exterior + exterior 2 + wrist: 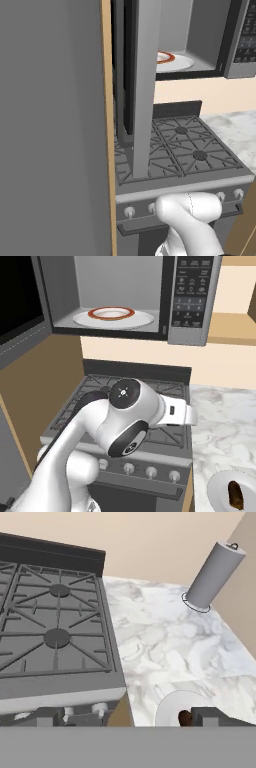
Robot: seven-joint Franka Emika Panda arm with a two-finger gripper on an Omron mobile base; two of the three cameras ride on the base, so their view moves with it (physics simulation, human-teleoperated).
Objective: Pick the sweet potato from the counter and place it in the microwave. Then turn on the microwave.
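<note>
We hover over the worktop, claw spread, sweet potato not yet picked

Our claw [122, 717] stands wide apart and holds nothing, looking down across the worktop [165, 637] beside the stove [50, 637]. The sweet potato [235, 495] lies on a small white dish [220, 491] at the worktop's near edge, well apart from the microwave [192, 296], whose door [142, 90] hangs open with its round plate [114, 318] holding an orange-rimmed dish, ready, we judge, to receive it. A grey paper-towel roll [215, 574] stands far back.
</note>
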